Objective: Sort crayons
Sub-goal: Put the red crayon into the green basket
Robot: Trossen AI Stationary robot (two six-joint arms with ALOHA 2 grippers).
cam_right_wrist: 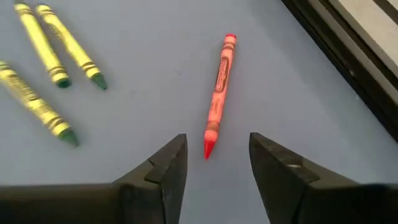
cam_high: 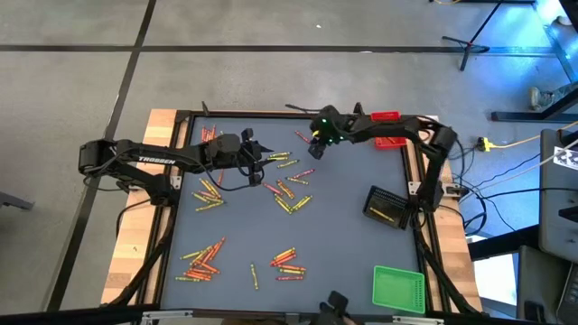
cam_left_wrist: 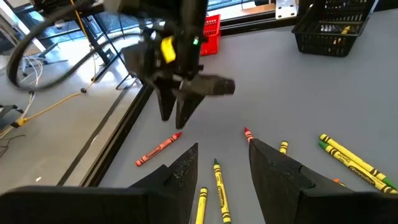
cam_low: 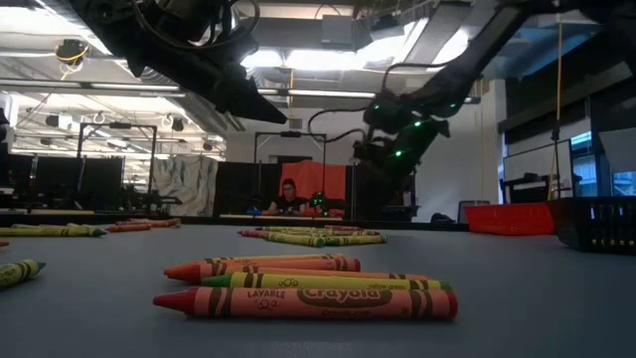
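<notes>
Target crayon: a single red crayon [cam_right_wrist: 219, 93] lies flat on the blue-grey surface [cam_right_wrist: 155, 74], its point aimed into the gap between the right hand's fingers and just ahead of them; in the left wrist view the same crayon [cam_left_wrist: 158, 149] lies just below that hand.
Other crayons: yellow ones [cam_right_wrist: 65, 46] lie off to one side of the right hand, apart from the red one; more are scattered in clusters [cam_high: 291, 197] across the surface, between both hands and nearer the front edge.
Right hand [cam_right_wrist: 217, 171]: fingers part open, holding nothing, poised just above the red crayon near the far rim of the surface.
Left hand [cam_left_wrist: 222, 171]: fingers apart, empty, hovering over yellow crayons [cam_left_wrist: 219, 186] a little way from the right hand.
Trays: red tray [cam_high: 390, 129] beyond the right hand at the far edge; black tray [cam_high: 388, 207] and green tray [cam_high: 398, 289] toward the near right corner.
Risk: the crayon is thin and round, so fingers closing off-centre could roll it or flick it toward the rim; pressing down too far could jam the tips on the surface.
Risk, second: the two hands work close together, so a wide swing could make them collide.
Hard to make out: the black tray's contents are unclear.
</notes>
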